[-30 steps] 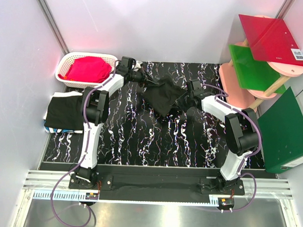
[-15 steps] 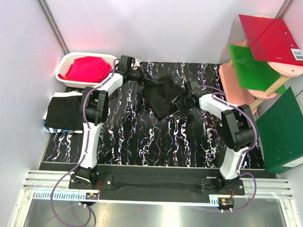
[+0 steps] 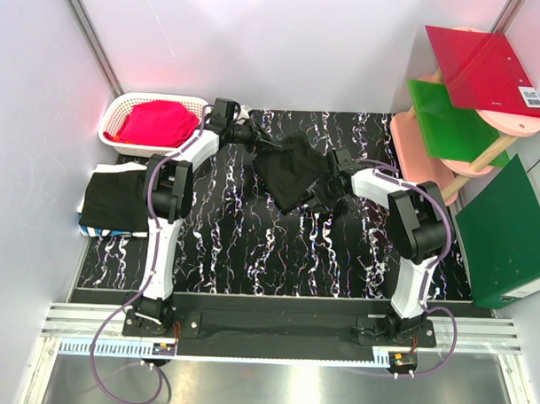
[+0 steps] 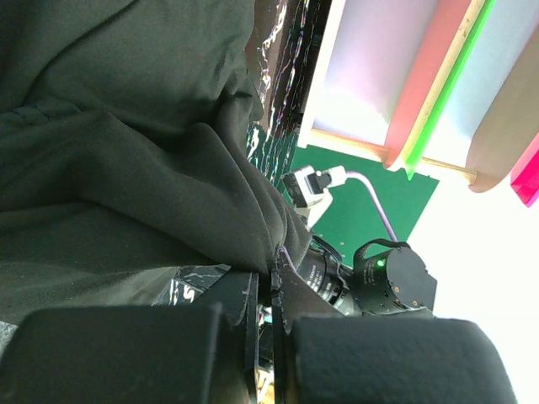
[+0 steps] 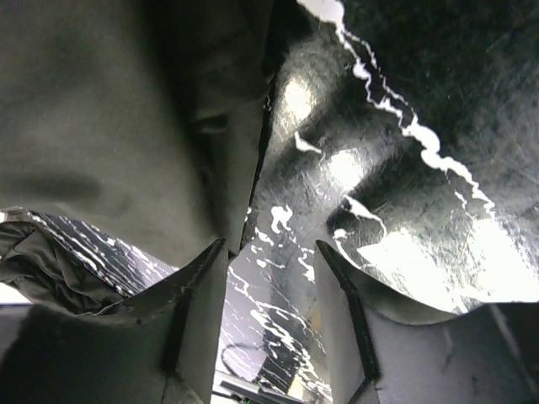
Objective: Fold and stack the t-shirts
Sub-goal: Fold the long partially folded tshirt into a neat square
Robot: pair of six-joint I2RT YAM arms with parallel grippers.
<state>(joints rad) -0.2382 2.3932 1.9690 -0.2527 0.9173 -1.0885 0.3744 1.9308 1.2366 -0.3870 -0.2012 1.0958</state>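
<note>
My L pincer [image 4: 271, 282] is pressed shut on a fold of the black t-shirt [image 3: 289, 172], which hangs bunched over the far middle of the marbled table [image 3: 250, 254], btw both arms. My R pincer [image 5: 269, 278] is spread, w/ cloth just beside one finger and nothing pinched. The white basket [image 3: 113, 117] at far left holds a pink cloth [image 3: 159, 123], and a folded black shirt [image 3: 115, 199] lies just on its near side.

The counter [image 3: 251, 246] is black with white marble veins. Pale plain walls [image 3: 293, 43] close it behind and on the left. Right of the counter stands a pink shelf rack [image 3: 414, 145] holding a red folder [image 3: 487, 72] and a green folder [image 3: 450, 120]. An aluminium rail [image 3: 284, 319] runs along its near edge.
</note>
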